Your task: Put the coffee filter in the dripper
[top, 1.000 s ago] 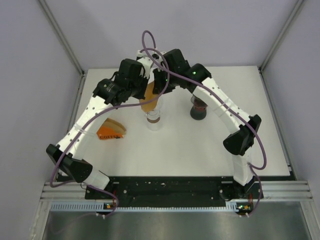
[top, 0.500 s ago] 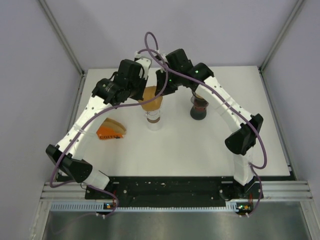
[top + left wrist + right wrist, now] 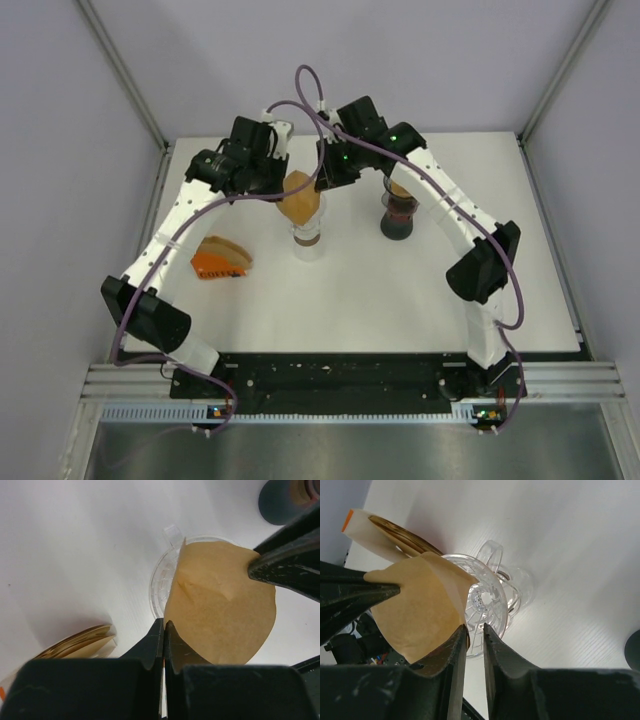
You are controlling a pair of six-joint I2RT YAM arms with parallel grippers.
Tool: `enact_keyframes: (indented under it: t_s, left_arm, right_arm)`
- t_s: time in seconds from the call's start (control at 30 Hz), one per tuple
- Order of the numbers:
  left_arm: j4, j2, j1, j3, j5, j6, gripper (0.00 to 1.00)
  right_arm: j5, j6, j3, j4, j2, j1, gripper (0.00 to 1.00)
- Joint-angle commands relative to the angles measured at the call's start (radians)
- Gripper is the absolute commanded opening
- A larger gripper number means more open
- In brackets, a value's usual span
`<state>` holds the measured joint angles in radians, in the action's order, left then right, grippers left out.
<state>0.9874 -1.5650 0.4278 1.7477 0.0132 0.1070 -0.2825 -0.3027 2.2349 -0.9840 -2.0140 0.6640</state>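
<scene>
**A:** Where is the brown paper coffee filter (image 3: pixel 299 197) sitting?

**B:** It is hanging tilted just over the mouth of the clear plastic dripper (image 3: pixel 307 238), not seated inside. The left gripper (image 3: pixel 164 625) is pinching one edge, with its fingers closed tight on the paper.

**A:** And the right gripper (image 3: pixel 475 627)?

**B:** Its fingers are standing narrowly apart at the filter's opposite edge, and the dripper is showing through the gap. One fingertip is touching the paper.

**A:** Is anything lying in the dripper?

**B:** Only its own clear ribs are showing. To its left an orange holder (image 3: pixel 222 258) is carrying a stack of brown filters (image 3: pixel 400 535). To its right a dark round vessel (image 3: pixel 397 215) is standing, and I cannot tell its contents.

**A:** Room to move?

**B:** The three are standing well apart on the white worktop (image 3: pixel 350 310), with the holder sitting nearer the left edge. Bare surface is stretching from the dripper towards the arm bases.
</scene>
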Motion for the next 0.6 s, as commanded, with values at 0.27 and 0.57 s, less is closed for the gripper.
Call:
enact_keyframes:
  t_s: [0.27,0.57]
  left_arm:
    - [-0.092,-0.016,-0.003,-0.060,0.091,0.020,0.00]
    - [-0.102,-0.036,-0.004,-0.066,0.096,0.029,0.00]
  right_arm:
    - [0.161,0.010,0.036,0.082,0.090,0.000,0.29]
    - [0.065,0.014,-0.112,0.192,0.162,0.042,0.20]
